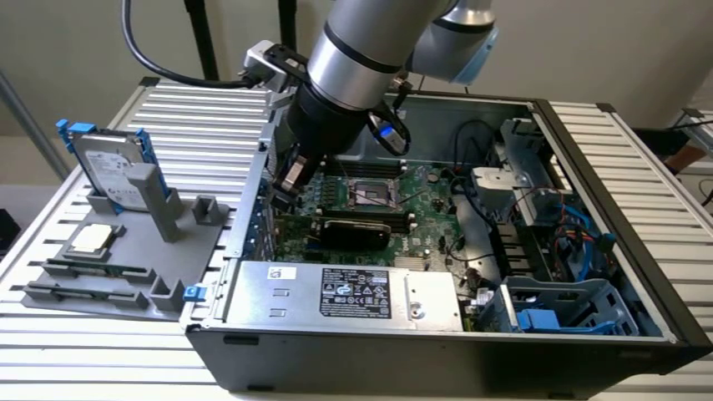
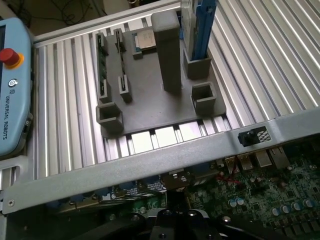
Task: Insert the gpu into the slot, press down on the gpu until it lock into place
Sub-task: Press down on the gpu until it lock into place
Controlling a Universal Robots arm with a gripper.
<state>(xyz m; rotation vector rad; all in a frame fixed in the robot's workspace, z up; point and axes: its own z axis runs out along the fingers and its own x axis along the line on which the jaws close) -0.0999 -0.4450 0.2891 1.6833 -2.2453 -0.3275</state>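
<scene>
Now your claw (image 1: 287, 180) hangs inside the open computer case (image 1: 624, 251), close to the case wall on the exterior view's left, with its jaws fully closed and nothing visible between them. Just beside the claw, toward the silver power supply (image 1: 346, 292), you see the gpu (image 1: 354, 230), a flat black card standing on the green motherboard (image 1: 429, 200); whether the claw touches it, I cannot tell. The slot is hidden under the card. To the left of the claw in the exterior view, outside the case, a grey fixture tray (image 2: 145, 107) lies on the slatted table (image 2: 270, 55), carrying a hard drive (image 1: 109, 165) and a processor chip (image 2: 147, 40).
</scene>
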